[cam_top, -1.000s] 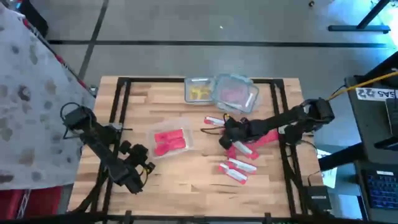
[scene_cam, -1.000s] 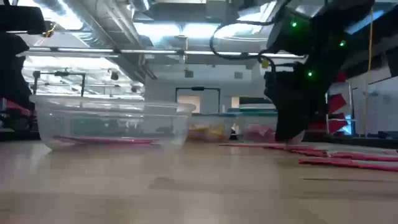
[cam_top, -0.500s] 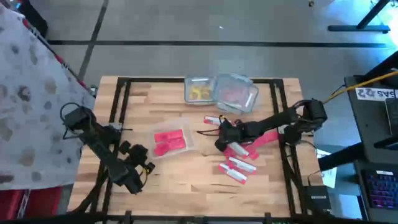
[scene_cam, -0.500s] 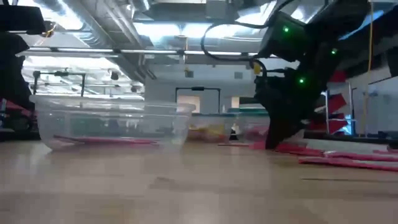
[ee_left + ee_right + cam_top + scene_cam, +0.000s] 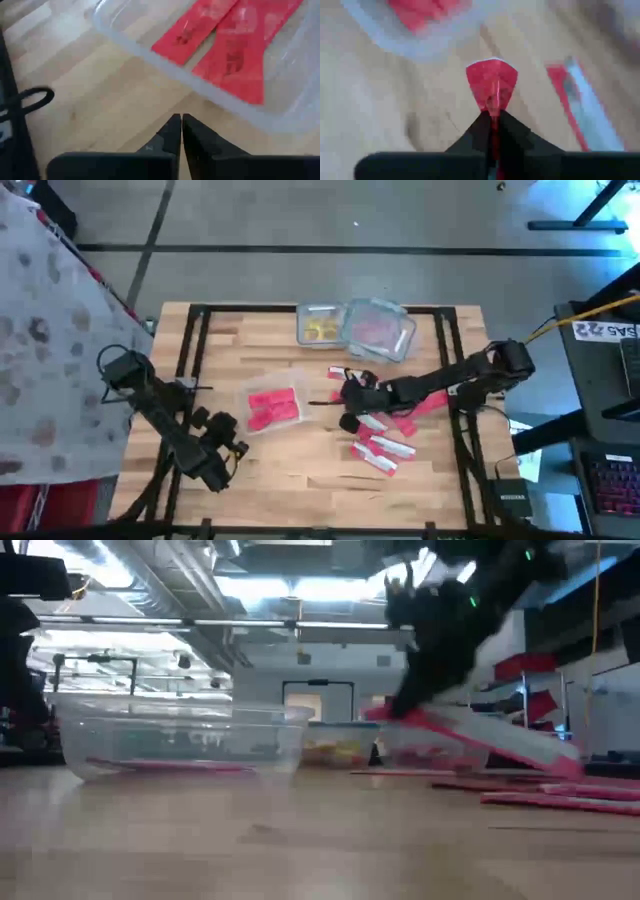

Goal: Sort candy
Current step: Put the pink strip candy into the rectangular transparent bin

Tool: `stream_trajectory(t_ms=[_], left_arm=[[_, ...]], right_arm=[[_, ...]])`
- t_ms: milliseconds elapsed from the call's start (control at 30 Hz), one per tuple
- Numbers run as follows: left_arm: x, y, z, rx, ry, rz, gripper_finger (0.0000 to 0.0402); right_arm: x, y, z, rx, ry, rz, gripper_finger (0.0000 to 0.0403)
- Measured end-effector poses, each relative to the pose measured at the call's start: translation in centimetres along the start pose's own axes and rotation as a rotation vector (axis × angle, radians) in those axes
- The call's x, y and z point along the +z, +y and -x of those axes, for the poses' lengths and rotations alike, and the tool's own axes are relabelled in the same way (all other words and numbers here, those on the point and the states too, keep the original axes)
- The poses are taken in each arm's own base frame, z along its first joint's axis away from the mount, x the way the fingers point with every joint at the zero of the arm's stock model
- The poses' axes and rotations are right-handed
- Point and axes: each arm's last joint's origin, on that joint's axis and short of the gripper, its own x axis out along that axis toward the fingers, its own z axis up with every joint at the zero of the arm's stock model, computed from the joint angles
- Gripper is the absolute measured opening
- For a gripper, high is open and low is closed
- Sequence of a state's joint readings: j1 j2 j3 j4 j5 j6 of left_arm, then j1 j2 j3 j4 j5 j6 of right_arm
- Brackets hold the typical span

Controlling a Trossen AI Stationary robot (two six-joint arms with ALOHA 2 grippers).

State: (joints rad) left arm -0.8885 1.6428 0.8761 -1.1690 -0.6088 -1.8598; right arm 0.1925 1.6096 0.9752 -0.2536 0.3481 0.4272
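candy [image 5: 273, 408]: 2 red packets in clear tub [image 5: 300, 393] | right gripper [image 5: 492, 116] clamps red packet [image 5: 491, 84] | left gripper [image 5: 181, 131] pinched empty

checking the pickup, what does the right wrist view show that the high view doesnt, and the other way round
Only the right wrist view: the right gripper shut on a red packet, seen edge-on between the fingers.

Only the high view: the left gripper waiting at the table's left front, two tubs at the back, loose packets on the wood.

Both: the clear tub with red packets ahead of the right gripper.
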Motion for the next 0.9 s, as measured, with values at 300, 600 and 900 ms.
stream_trajectory(t_ms=[300,600,900], left_arm=[[-0.5,0.2,0.3,0.012,0.064,-0.023,0.0],[-0.5,0.7,0.4,0.053,0.048,-0.013,0.0],[-0.1,1.0,0.3,0.08,-0.004,-0.02,0.0]], right_arm=[[3.7,1.9,2.3,-0.057,-0.163,0.177,0.0004],[5.6,3.3,2.1,0.177,-0.324,0.179,0.0005],[10.0,3.9,-3.8,0.285,-0.388,0.345,0.0005]])
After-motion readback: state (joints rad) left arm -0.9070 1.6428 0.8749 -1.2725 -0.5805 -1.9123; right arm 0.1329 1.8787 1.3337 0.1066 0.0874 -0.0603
